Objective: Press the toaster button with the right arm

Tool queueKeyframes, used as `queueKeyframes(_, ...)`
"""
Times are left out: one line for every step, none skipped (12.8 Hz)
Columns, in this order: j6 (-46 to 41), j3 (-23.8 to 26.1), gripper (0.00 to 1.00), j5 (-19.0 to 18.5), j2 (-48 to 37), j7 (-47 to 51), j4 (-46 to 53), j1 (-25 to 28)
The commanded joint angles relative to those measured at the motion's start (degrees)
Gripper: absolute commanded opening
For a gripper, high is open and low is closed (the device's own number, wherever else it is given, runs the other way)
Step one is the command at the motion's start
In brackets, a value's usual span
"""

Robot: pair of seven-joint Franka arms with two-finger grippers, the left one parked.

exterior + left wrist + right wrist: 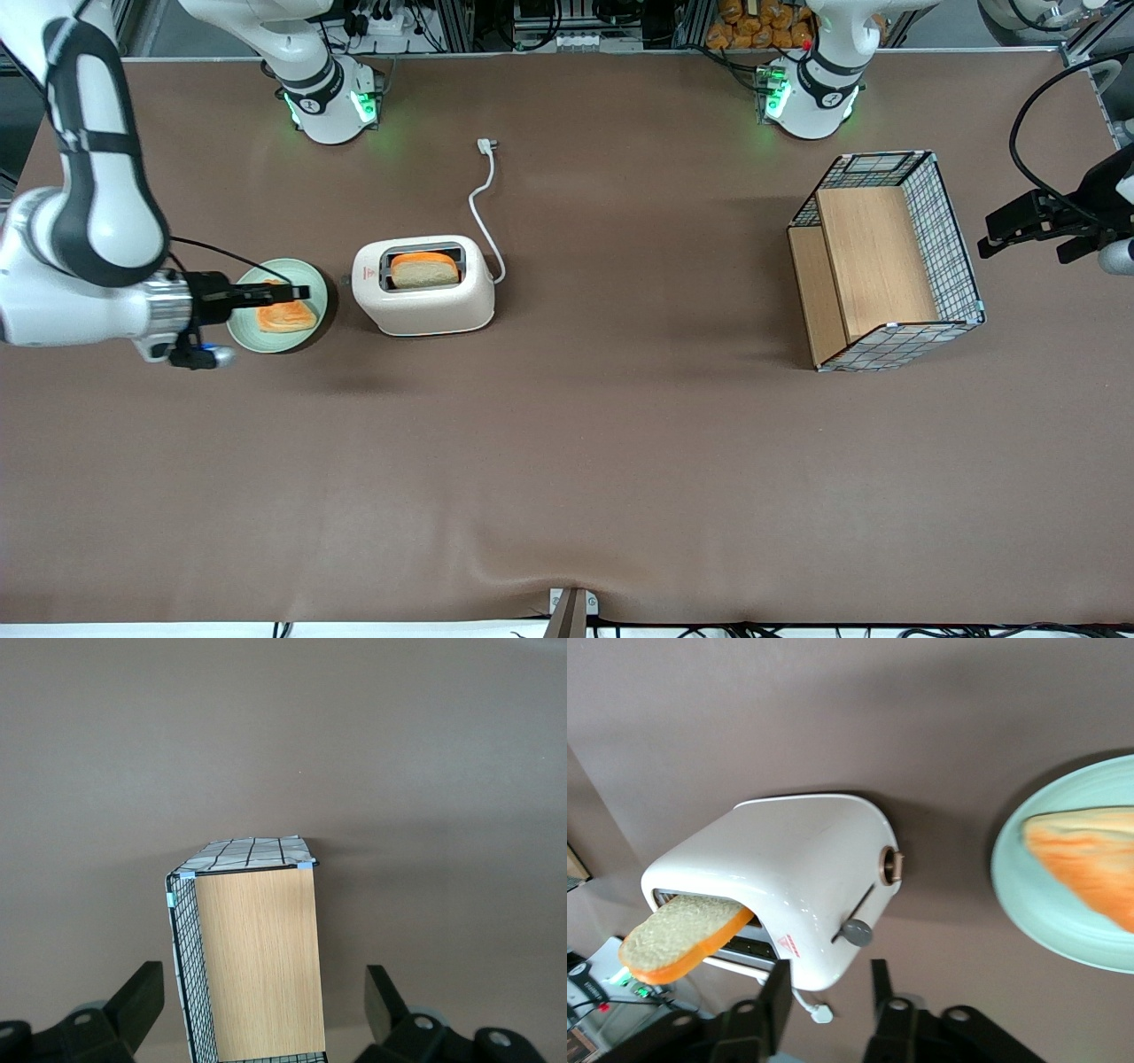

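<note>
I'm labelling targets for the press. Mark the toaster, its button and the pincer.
toaster [423, 306]: front view, side wall.
button [857, 932]: right wrist view, grey knob head.
pincer [299, 291]: front view, fingertips, above the plate [244, 332] (bare rim) beside the toaster.

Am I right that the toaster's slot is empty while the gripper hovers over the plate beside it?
Not quite: the toaster slot holds a bread slice, as the front view shows. The gripper does hover over the plate beside it.

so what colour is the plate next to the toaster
Pale mint green; the plate shows best in the front view, under the gripper.
</note>
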Motion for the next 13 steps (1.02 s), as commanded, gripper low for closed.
queueKeyframes(-2.8,-0.4,1.00,-6.0,-1.2,1.1,5.5,0.2)
queueKeyframes(-3.4,-0.4,1.00,-9.6,-2.0,1.1,7.5,0.2)
queueKeyframes(-3.1,-0.4,1.00,-13.4,-3.1,1.2,9.1,0.3)
queueKeyframes(-2.7,-0.4,1.00,-16.8,-3.9,1.2,11.1,0.4)
queueKeyframes(-2.7,-0.5,1.00,-19.0,-4.4,1.2,13.0,0.2)
queueKeyframes(-2.8,-0.6,1.00,-20.3,-5.4,1.2,14.1,0.0)
queueKeyframes(-2.8,-1.2,1.00,-21.5,-8.0,1.2,13.6,0.0)
queueKeyframes(-3.1,-1.6,1.00,-22.1,-10.4,1.1,12.7,-0.1)
queueKeyframes(-3.0,-1.6,1.00,-22.2,-12.7,1.0,11.7,-0.5)
queueKeyframes(-3.3,-1.5,1.00,-23.1,-14.8,1.2,10.4,-0.7)
queueKeyframes(-3.6,-1.0,1.00,-23.6,-15.9,1.7,10.4,-1.4)
queueKeyframes(-4.3,0.1,1.00,-23.6,-15.9,3.7,10.9,-3.0)
queueKeyframes(-5.0,2.5,1.00,-23.6,-16.2,5.0,11.7,-5.3)
